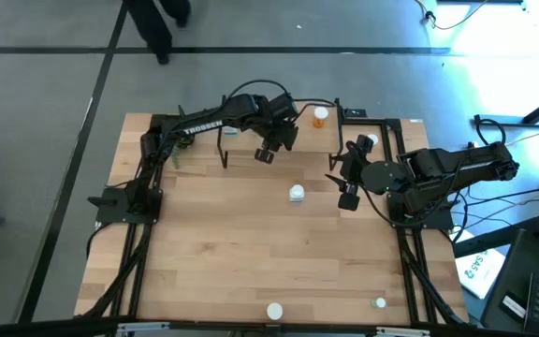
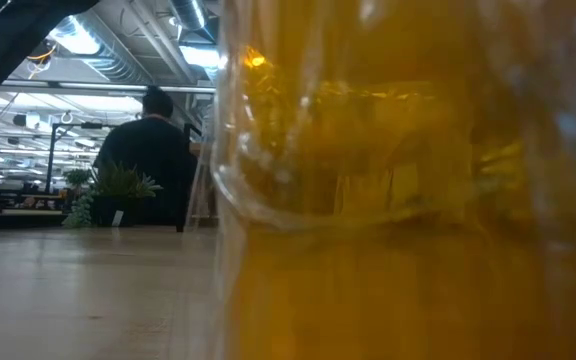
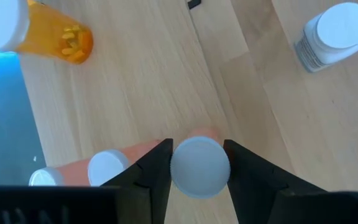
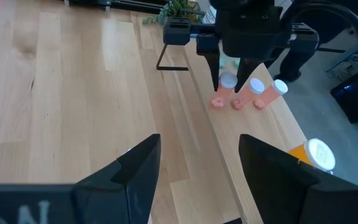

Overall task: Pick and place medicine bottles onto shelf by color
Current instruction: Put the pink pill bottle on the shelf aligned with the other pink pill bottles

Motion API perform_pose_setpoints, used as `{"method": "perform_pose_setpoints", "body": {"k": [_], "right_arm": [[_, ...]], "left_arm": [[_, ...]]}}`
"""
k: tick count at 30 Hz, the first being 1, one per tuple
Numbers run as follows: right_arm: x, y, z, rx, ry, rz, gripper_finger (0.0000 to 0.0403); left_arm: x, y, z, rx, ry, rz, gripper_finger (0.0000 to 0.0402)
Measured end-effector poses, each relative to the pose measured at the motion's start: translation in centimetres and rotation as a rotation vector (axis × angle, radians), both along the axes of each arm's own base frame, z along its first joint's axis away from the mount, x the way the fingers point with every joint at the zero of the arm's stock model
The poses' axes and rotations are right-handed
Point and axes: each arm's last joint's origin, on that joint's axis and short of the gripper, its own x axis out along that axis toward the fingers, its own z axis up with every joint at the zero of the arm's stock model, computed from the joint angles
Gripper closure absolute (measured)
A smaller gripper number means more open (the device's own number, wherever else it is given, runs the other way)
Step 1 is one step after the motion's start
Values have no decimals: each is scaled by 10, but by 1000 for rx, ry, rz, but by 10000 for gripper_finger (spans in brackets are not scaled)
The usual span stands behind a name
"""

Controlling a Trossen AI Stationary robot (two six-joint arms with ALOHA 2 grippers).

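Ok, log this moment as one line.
left gripper: jaws around pink bottle on shelf | right gripper: open, hovering, empty

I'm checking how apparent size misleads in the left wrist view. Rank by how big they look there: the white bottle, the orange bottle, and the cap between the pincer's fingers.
1. Orange bottle, cut off by the frame's edge.
2 and 3. White bottle and the cap look alike; the cap is nearest the camera, so I won't rank them.

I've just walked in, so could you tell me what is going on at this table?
The left gripper is closed around a white-capped pink medicine bottle on the light-wood shelf, beside two more pink bottles. An orange pill bottle stands farther along the shelf. The right gripper waits open over the wooden table, holding nothing.
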Motion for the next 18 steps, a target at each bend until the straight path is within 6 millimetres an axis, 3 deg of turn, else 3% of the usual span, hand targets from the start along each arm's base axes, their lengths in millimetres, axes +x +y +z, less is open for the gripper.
{"method": "perform_pose_setpoints", "body": {"k": [18], "right_arm": [[0,0,0,0,0,0,183]], "left_arm": [[0,2,1,-8,-22,19,226]]}}
